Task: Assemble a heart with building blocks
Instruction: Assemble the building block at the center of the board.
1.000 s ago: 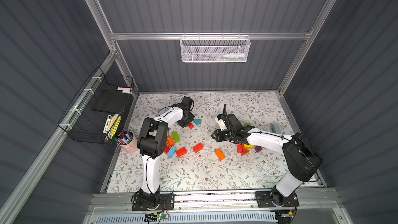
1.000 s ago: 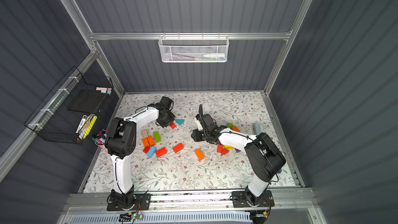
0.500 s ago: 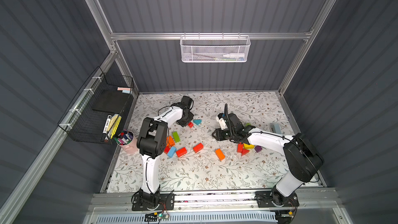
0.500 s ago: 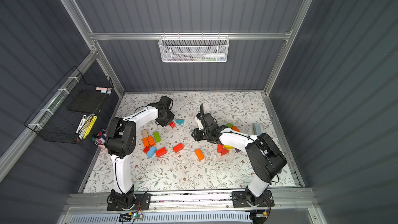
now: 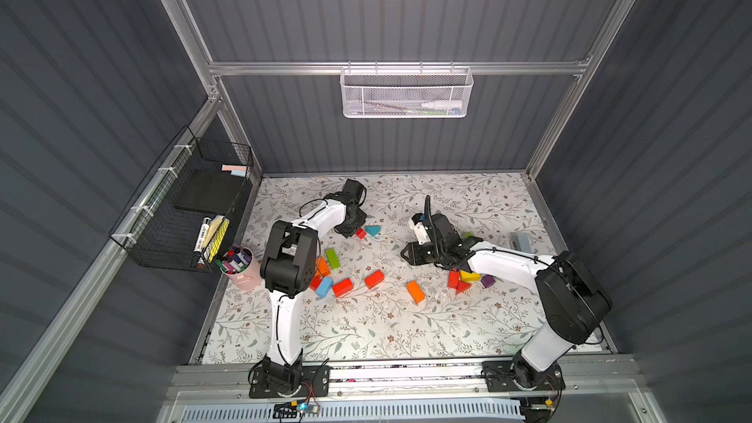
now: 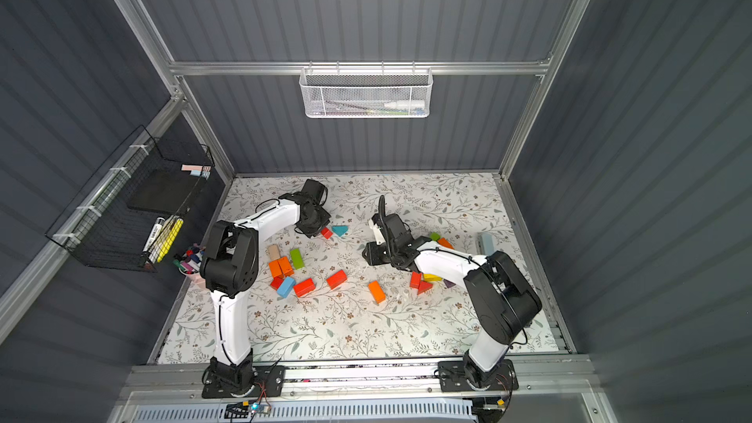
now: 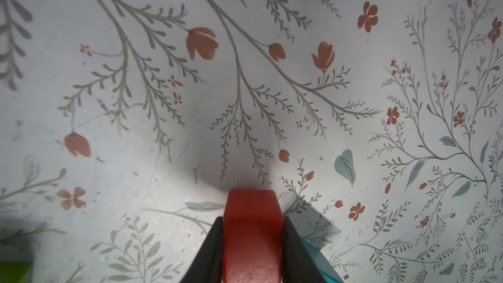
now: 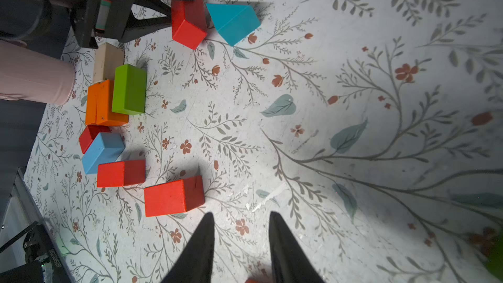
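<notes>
We've got the left fingers (image 7: 209,251) clamped on the red cube (image 7: 253,230), bottom centre of the left wrist view. The teal wedge (image 7: 324,266) sits just beside it, so lifting could drag it. Meanwhile the right fingers (image 8: 201,246) sit apart, empty.

Right hand (image 8: 241,213) parted, empty, red brick (image 8: 168,197) near

Floral-print tabletop (image 5: 366,331) with scattered coloured building blocks (image 5: 416,292) and, seemingly, a pink cup (image 5: 243,274).

L wrist: red cube (image 7: 251,238) cut off at btm edge; teal wedge (image 7: 328,272) mostly behind finger (image 7: 295,254). R wrist: green blob (image 8: 496,261) blurred at edge.
</notes>
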Controlling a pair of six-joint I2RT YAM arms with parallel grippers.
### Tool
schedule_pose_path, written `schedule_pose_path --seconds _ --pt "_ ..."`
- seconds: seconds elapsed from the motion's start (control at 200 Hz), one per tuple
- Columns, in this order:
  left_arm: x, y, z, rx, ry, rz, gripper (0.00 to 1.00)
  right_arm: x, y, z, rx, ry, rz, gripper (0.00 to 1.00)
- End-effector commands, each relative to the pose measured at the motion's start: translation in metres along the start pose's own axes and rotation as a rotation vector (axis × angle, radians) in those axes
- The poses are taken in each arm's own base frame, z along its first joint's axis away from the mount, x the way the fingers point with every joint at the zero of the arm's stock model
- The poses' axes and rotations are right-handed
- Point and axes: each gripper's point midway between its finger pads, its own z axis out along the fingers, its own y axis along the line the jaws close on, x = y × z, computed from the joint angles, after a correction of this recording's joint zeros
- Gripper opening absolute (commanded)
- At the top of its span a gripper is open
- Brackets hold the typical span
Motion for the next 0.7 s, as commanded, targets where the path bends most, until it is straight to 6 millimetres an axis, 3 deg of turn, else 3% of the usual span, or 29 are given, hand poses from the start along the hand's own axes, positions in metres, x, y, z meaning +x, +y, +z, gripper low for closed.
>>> schedule_pose_path --seconds 0.0,0.695 --pt "-0.0020 -0.0040 0.0006 0.000 -0.008 -0.006 0.25 0.0031 -0.0043 -0.0007 0.006 0.004 0.018 0.37" --pt "0.0056 -0.0018 0.0092 0.006 0.027 -0.029 0.38 0.0061 -0.0080 -0.0014 0.011 0.014 0.020 0.37"
